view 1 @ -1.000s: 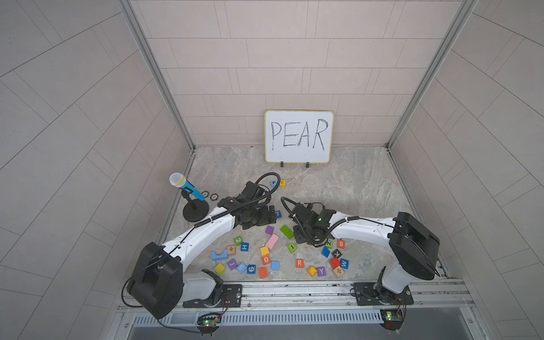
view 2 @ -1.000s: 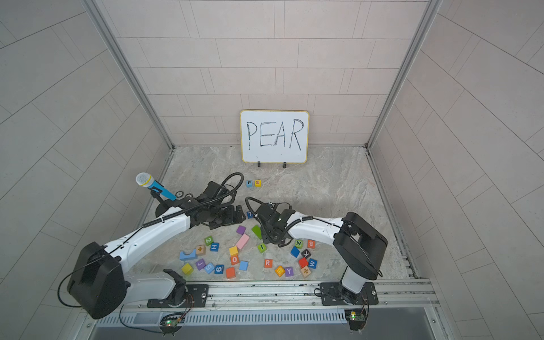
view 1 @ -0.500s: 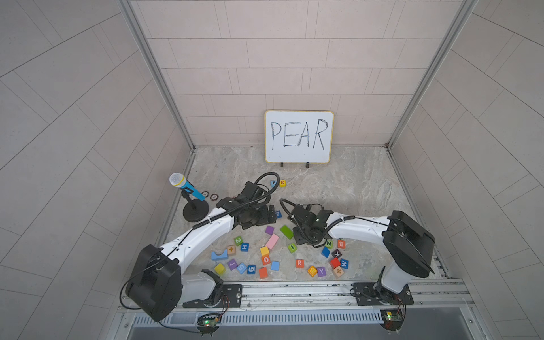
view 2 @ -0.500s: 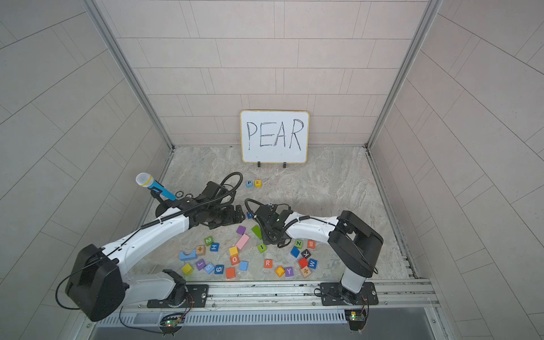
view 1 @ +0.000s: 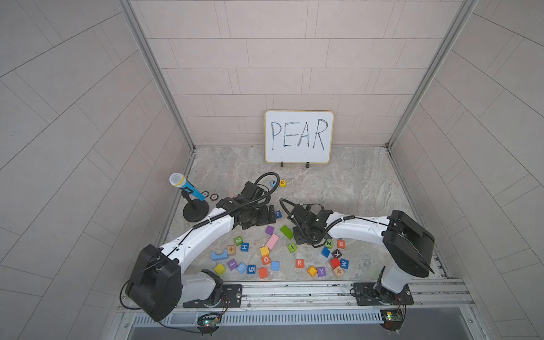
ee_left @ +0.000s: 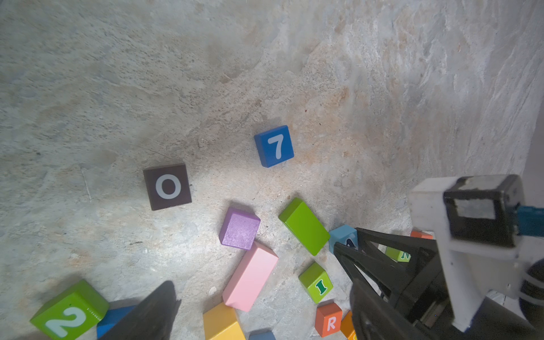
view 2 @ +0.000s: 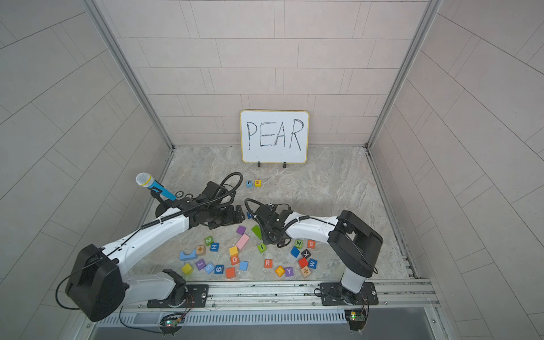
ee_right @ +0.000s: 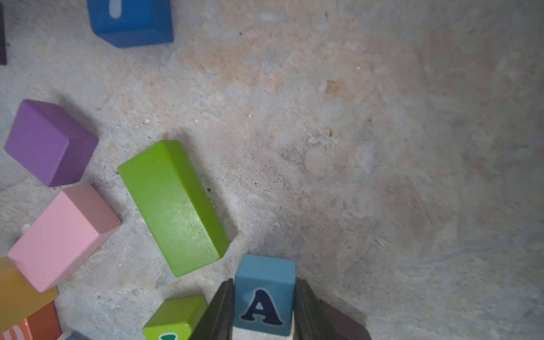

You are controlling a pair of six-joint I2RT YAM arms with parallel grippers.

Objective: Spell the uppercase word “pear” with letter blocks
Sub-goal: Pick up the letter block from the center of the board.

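The light-blue P block point(view 1: 274, 183) and yellow E block point(view 1: 282, 183) stand side by side in front of the whiteboard. My right gripper point(ee_right: 265, 284) is shut on the light-blue A block point(ee_right: 265, 269), one finger against each side, low over the floor. In both top views the right gripper point(view 1: 303, 235) hides that block. The left wrist view shows the A block point(ee_left: 343, 238) at the right gripper's tips. The orange R block point(view 1: 299, 263) lies near the front rail. My left gripper point(ee_left: 265, 306) is open and empty, hovering left of the right gripper point(view 2: 272, 235).
A green bar point(ee_right: 173, 206), a purple cube point(ee_right: 50, 141) and a pink bar point(ee_right: 61, 235) lie close beside the held block. A blue 7 block point(ee_left: 274, 145) and a brown O block point(ee_left: 167, 187) sit under the left arm. A microphone point(view 1: 185, 184) stands at the left wall.
The right gripper has shifted slightly left and its fingers have closed onto the A block. The left arm has stayed where it was, still open.
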